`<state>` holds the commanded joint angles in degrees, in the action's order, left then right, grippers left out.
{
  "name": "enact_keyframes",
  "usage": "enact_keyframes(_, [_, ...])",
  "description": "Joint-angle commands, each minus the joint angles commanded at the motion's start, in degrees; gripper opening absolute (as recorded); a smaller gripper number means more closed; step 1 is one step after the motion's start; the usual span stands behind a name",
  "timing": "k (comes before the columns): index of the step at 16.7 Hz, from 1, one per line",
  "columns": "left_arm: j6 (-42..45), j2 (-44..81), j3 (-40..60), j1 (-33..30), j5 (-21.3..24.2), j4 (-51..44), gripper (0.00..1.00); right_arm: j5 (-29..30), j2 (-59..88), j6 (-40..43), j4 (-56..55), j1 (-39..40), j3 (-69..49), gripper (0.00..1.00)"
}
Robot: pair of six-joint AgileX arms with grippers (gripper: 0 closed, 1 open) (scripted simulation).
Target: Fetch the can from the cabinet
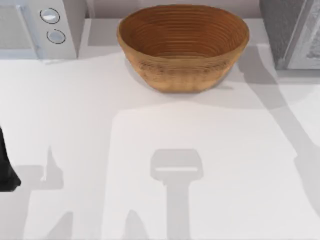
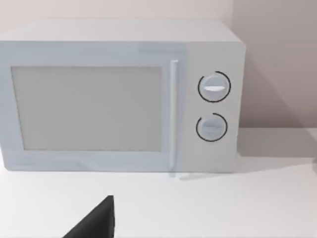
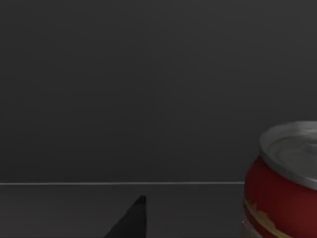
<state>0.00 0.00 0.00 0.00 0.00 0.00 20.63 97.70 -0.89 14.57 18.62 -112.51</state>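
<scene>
Inside the dark cabinet, as seen from the right wrist view, a fingertip (image 3: 131, 220) of the right pincer is seen low in the picture, and whether that pincer is released or clenched cannot be told. Off to one side of it, on the cabinet floor, the can (image 3: 282, 183) is stood upright, its long axis vertical, silver lid up and red wall below. The can is judged to lie aside of the pincer's line, not between its fingers, so a sideways shift is called for before any closing. At the surface's right far corner the cabinet (image 1: 292, 32) is seen. The left arm (image 1: 6, 170) is parked at the surface's left edge, facing the microwave (image 2: 119, 94); its pincer's state cannot be told. The right arm is nearer.
</scene>
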Motion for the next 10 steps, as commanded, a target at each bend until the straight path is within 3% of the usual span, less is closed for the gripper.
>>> enact_keyframes(8, [0.0,0.0,0.0,0.0,0.0,0.0,1.0,0.0,0.0,0.0,0.0,0.0,0.0,0.02])
enact_keyframes(10, [0.0,0.0,0.0,0.0,0.0,0.0,1.0,0.0,0.0,0.0,0.0,0.0,0.0,0.0])
